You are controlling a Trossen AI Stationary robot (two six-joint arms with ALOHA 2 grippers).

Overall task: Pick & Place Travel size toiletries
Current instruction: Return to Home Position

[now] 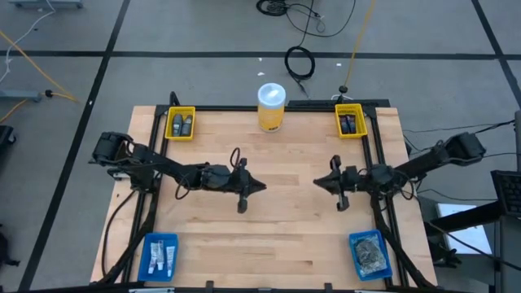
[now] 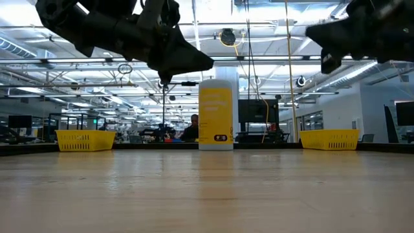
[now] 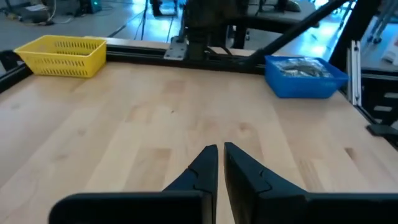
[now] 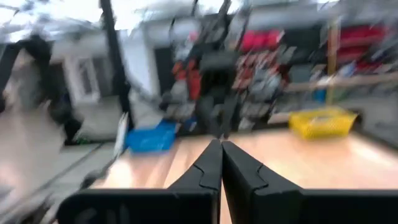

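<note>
white tubes [image 1: 163, 257] lie in the left blue bin [image 1: 146, 244] at the table's near corner, and grey mesh-like items [image 1: 370, 254] are heaped in the right blue bin [image 1: 355, 241]. dark containers [image 1: 181, 124] are seen in the left yellow bin [image 1: 181, 110], and more in the right yellow bin [image 1: 350, 106]. no toiletry is seen loose on the wooden table [image 1: 285, 236].

the left gripper [image 1: 256, 185] hangs above mid-table, its fingers drawn to a thin slit with nothing between them. the right gripper [image 1: 319, 182] faces it, well apart, its fingers pressed together and empty.

sorting appears finished, so only the retreat is judged to be left. it is best done with both arms kept raised, the fingers kept closed, and each arm drawn back along its own side, so that the yellow jar [image 1: 271, 106] and the bins are not brushed.

the items in each bin cannot be counted from above. in the low view the grippers are cut off at the upper edge and the blue bins are not seen. the jar's label cannot be read. a person [image 2: 193, 126] is partly hidden behind the jar.
</note>
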